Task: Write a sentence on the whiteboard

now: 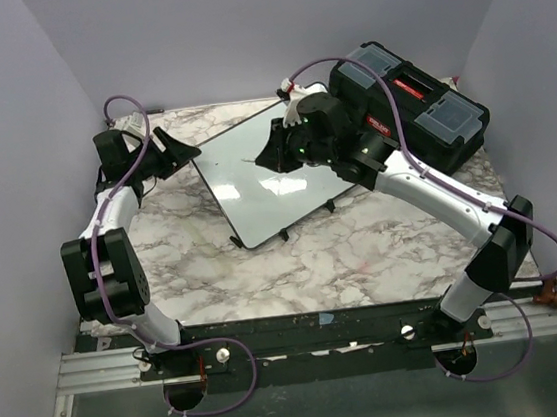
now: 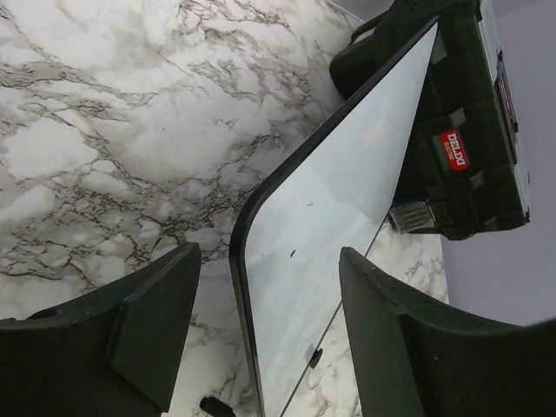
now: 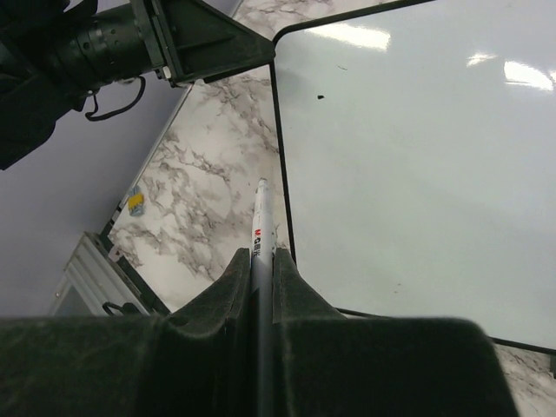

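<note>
The whiteboard (image 1: 266,185) stands at a slant on the marble table, turned at an angle, its far corner against the toolbox. Its surface (image 3: 417,174) is blank except for a few tiny dark specks (image 3: 320,96); no sentence shows. My right gripper (image 3: 260,254) is shut on a white marker (image 3: 261,217), whose tip points over the board's left edge. In the top view this gripper (image 1: 274,154) hovers over the board's upper middle. My left gripper (image 1: 176,150) is open and empty beside the board's left corner; its wrist view shows the board (image 2: 330,217) between the spread fingers (image 2: 156,313).
A black plastic toolbox (image 1: 412,103) stands at the back right, touching the board; it also shows in the left wrist view (image 2: 460,130). Small black feet (image 1: 283,234) stick out along the board's near edge. Grey walls close in the table's sides and back.
</note>
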You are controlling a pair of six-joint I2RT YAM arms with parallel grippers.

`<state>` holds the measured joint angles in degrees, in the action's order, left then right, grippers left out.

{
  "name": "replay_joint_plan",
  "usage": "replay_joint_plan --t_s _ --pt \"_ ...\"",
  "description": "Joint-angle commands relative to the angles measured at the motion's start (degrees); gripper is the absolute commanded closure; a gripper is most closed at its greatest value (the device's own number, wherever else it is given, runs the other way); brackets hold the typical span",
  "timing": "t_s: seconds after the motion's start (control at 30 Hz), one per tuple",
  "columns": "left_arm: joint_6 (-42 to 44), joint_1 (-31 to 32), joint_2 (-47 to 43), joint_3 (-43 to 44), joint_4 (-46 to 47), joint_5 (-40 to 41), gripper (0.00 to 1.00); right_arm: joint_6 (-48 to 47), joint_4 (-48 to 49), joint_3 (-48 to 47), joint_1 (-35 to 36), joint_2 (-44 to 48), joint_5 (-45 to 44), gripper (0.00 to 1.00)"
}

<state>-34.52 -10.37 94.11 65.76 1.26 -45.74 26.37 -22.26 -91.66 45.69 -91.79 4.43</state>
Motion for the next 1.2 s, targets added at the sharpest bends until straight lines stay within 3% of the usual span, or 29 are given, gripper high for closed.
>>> replay_joint_plan --t_s 0.0,0.53,1.0,1.17 --pt "-5.54 -0.09 1.63 -2.71 11.5 -2.99 0.35 0.17 -2.23 -4.51 0.26 -3.53 2.53 0.99" --pt "-12.4 -0.08 4.9 -6.74 24.23 -6.68 0.46 0.61 -7.18 -14.51 0.32 -13.71 2.01 0.99" --pt "-13.48 0.09 8.54 -3.37 27.62 -10.12 0.51 -1.31 -5.92 -16.56 0.3 -16.76 3.37 0.99" --pt "-14.57 0.41 9.74 -3.03 30.84 -12.58 0.72 -0.76 -7.51 -20.11 0.27 -19.31 2.19 0.99"
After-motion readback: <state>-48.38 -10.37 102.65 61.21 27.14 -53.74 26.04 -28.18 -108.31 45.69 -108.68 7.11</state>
